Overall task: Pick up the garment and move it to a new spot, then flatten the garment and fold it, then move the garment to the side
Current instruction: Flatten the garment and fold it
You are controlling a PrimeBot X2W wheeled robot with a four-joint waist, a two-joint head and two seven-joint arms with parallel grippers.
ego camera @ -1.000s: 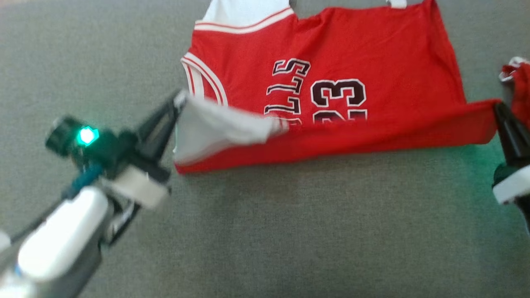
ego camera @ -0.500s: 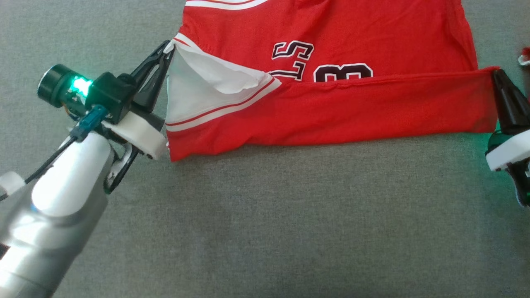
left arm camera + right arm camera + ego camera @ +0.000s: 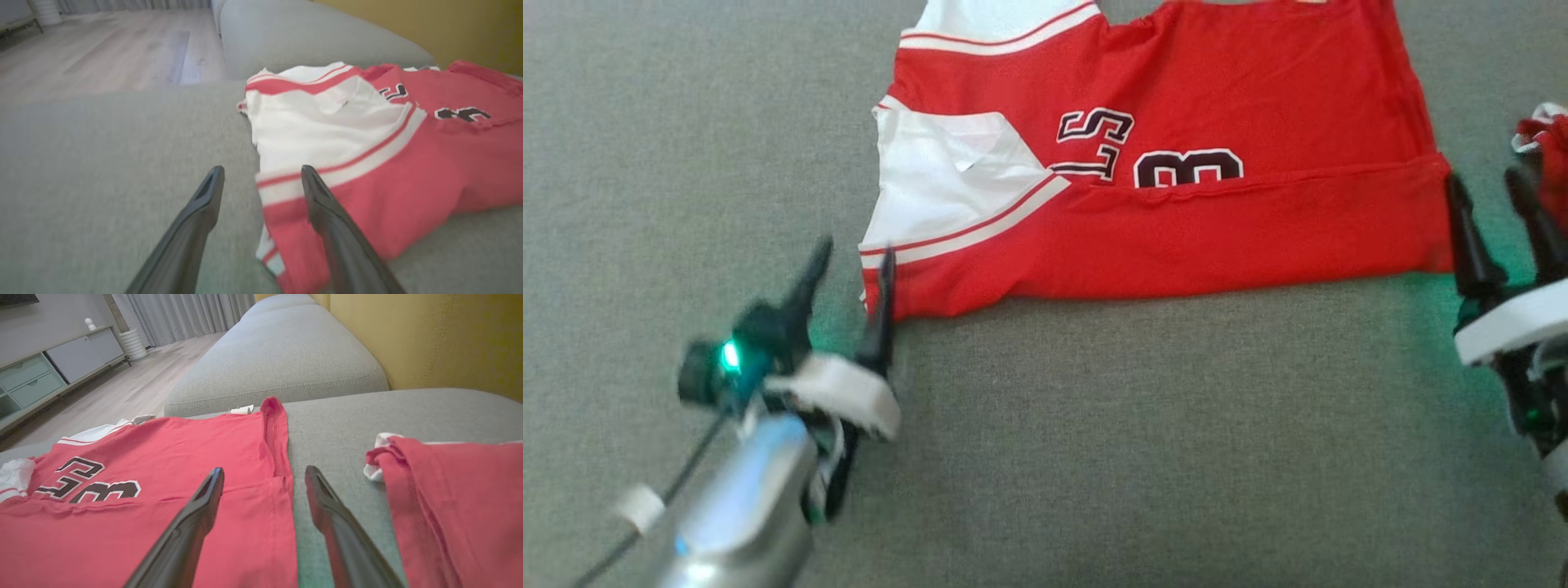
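Looking down from the head view, the red sleeveless basketball jersey with white trim and black lettering (image 3: 1176, 237) lies flat on the grey woven sofa cushion (image 3: 1094, 449). Its near edge is folded up in a long band that covers the lower half of the black numeral. At the jersey's left end a white panel is turned outward.

The left end effector (image 3: 856, 247) sits at the jersey's near left corner, fingers spread wide and gripping nothing. One finger crosses the corner of the cloth and the other is over bare cushion. Whether it touches the fabric, I cannot tell.

On the far side, the right end effector (image 3: 1484, 180) is also spread wide and empty, just beside the jersey's right edge.

The left wrist view adds a neighbouring grey cushion (image 3: 318, 36), a pale wooden floor (image 3: 102, 49) and a yellow backrest (image 3: 429, 28).

The right wrist view shows that arm's own fingers straddling the jersey's hem edge, one over the folded band and one over cushion. A small white tag (image 3: 241, 410) sits at the jersey's far edge. A second red garment with white trim (image 3: 449, 498) lies close beside the right finger, apart from the jersey. Further off stand grey curtains (image 3: 184, 314) and a low pale cabinet (image 3: 41, 371).
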